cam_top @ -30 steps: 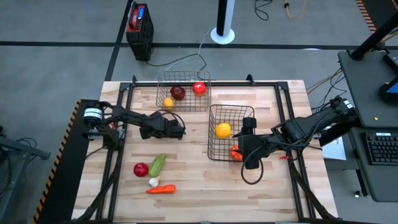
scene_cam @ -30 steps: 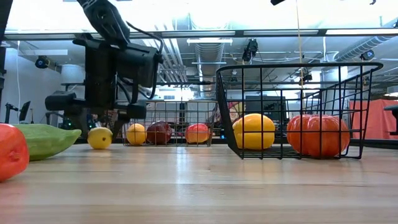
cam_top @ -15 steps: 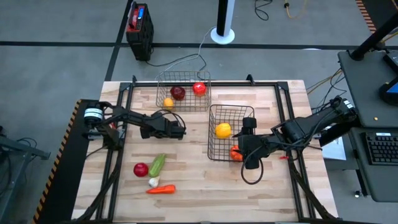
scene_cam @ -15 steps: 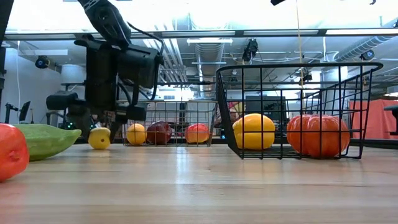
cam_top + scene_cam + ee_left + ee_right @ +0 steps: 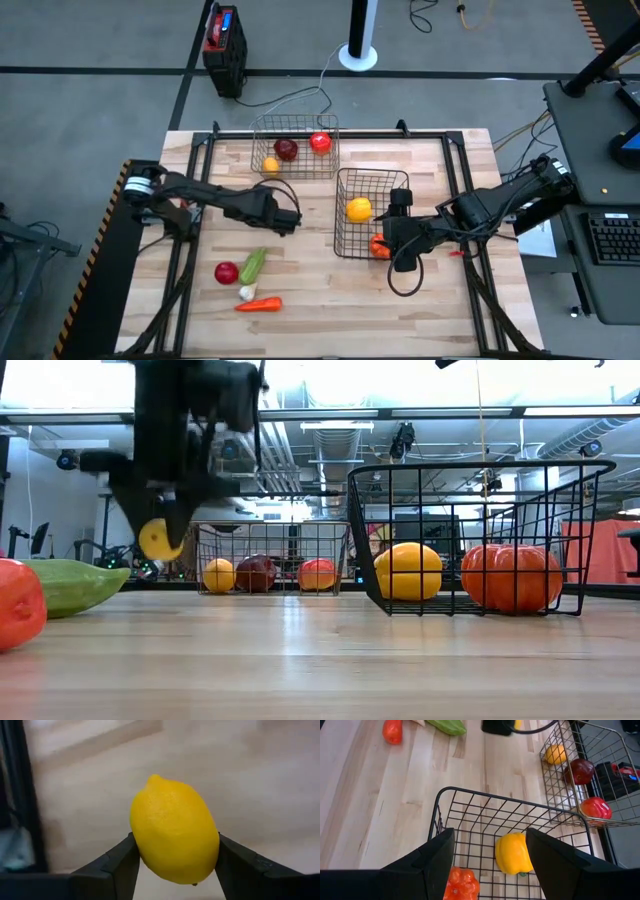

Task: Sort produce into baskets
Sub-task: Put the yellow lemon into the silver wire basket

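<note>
While the high view is taken first, the left gripper (image 5: 290,219) is found over the table's middle, between the far basket (image 5: 294,146) and the near basket (image 5: 371,212); the right gripper (image 5: 397,235) waits at the near basket's edge. A carrot (image 5: 259,304), a cucumber (image 5: 252,264), garlic (image 5: 247,292) and a red piece (image 5: 227,272) lie loose on the boards toward the left arm's side.

At table level, a lemon (image 5: 156,538) is seen clamped in the left gripper (image 5: 165,532), clear of the wood, with the far basket (image 5: 268,557) behind it.

From the left wrist, the lemon (image 5: 173,843) is shown pinched about its middle between both fingers (image 5: 111,865), seated squarely.

From the right wrist, the right fingers (image 5: 436,857) are about half open and empty above a yellow pepper (image 5: 513,853).

Transfer appears under way. It is judged that the lemon should be carried above the far basket's rim, centred beside the fruit inside, then released low, so it is not bounced out.
</note>
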